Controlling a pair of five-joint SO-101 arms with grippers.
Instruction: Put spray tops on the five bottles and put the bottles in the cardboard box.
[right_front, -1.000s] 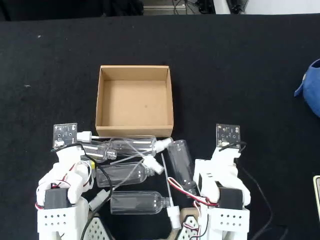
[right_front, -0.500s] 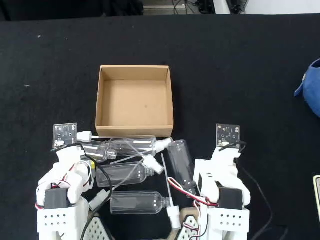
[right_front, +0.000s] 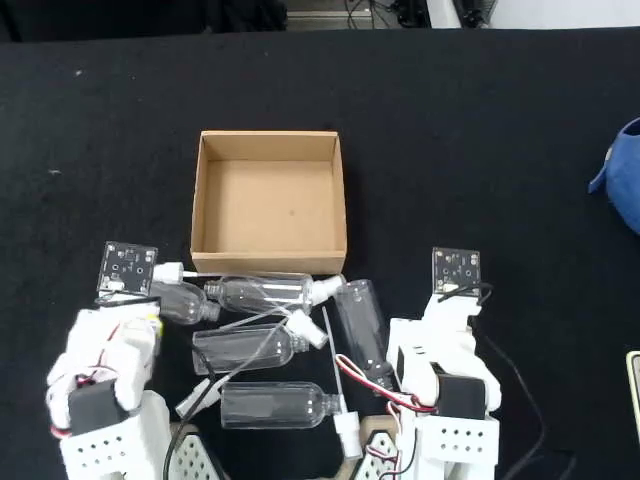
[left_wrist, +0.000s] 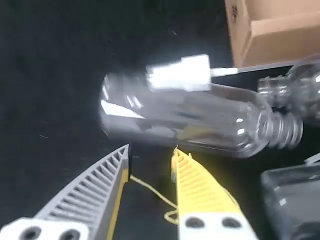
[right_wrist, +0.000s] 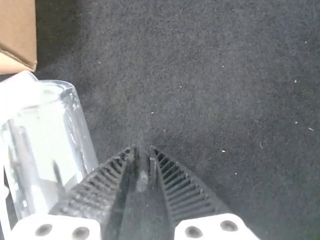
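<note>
- Left gripper (left_wrist: 150, 150): jaws parted a moderate way, with nothing between them but a loose yellow thread (left_wrist: 150, 187). The tips point at the nearest bottle (left_wrist: 190, 120) and stop just short of it, which looks like a line-up for a grasp on its body.
- That bottle lies on its side with its threaded neck bare. A white spray top (left_wrist: 180, 75) rests just behind it, unfitted.
- Right gripper (right_wrist: 142, 150): jaws all but closed and holding nothing, parked over bare cloth beside another bottle (right_wrist: 45, 150).
- Five bottles (right_front: 275, 405) lie clustered between the arms with loose spray tops (right_front: 347, 430) among them. Capping appears not yet begun.
- Cardboard box (right_front: 270, 262): stands open just beyond the cluster, apparently within reach of both arms, with no bottle in it.
- Table (right_front: 480, 150): covered in black cloth, with a blue object (right_front: 622, 185) at its edge and cables (right_front: 370, 12) in the room behind.
</note>
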